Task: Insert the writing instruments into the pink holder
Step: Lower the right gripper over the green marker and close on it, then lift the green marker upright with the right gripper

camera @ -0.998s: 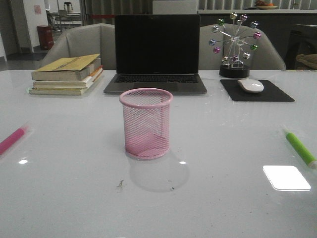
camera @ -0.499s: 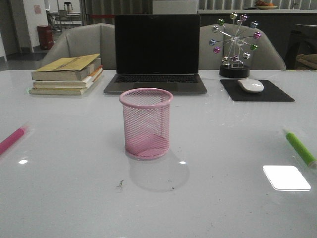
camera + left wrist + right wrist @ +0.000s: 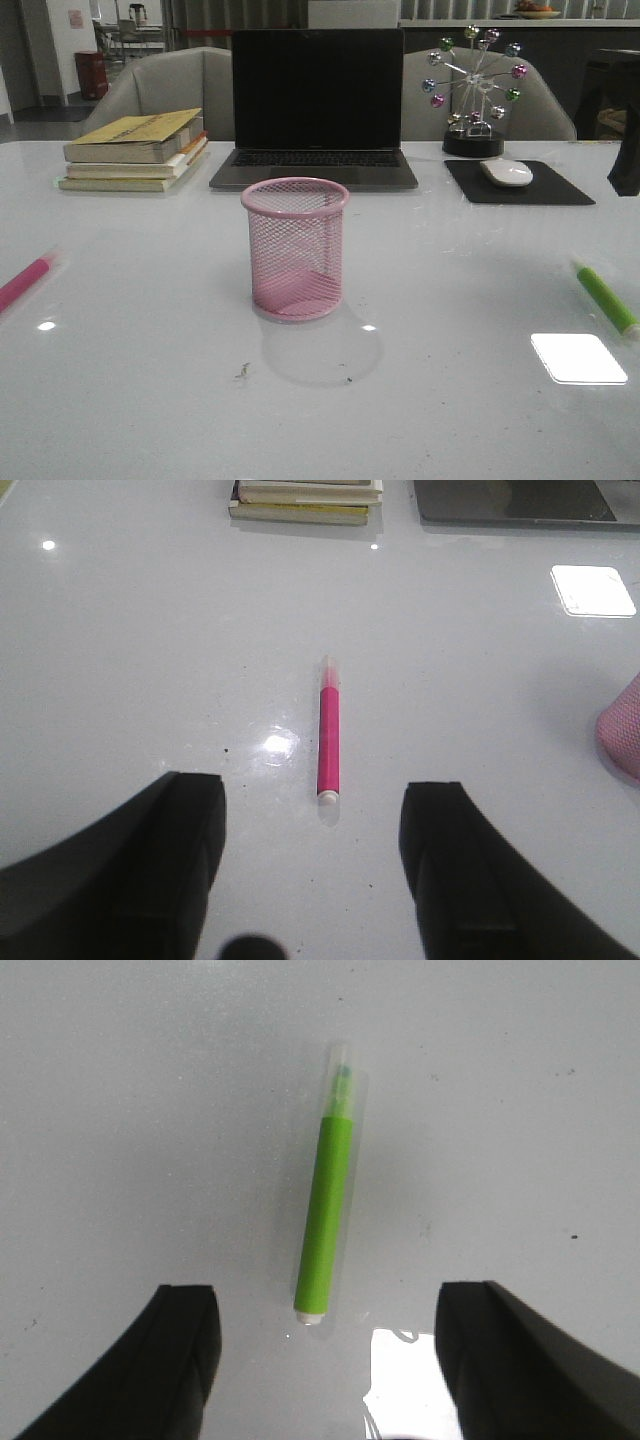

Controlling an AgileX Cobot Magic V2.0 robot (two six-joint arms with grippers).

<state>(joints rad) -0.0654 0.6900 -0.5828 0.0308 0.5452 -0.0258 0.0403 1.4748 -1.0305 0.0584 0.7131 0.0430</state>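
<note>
The pink holder (image 3: 295, 250) stands upright and empty mid-table; its base edge shows in the left wrist view (image 3: 622, 735). A pink marker (image 3: 25, 283) lies flat at the table's left edge. In the left wrist view this pink marker (image 3: 329, 738) lies just ahead of my left gripper (image 3: 313, 805), which is open above the table and holds nothing. A green marker (image 3: 605, 298) lies flat at the right. My right gripper (image 3: 328, 1305) hangs open over the green marker (image 3: 327, 1210), its near end between the fingers, untouched.
At the back stand a stack of books (image 3: 135, 150), a laptop (image 3: 316, 100), a mouse (image 3: 507, 172) on a black pad, and a ferris-wheel ornament (image 3: 473, 90). A dark part of the right arm (image 3: 625, 155) shows at the right edge.
A dark part of the right arm has come into the front view at the right edge. The holder and both markers have not moved.
</note>
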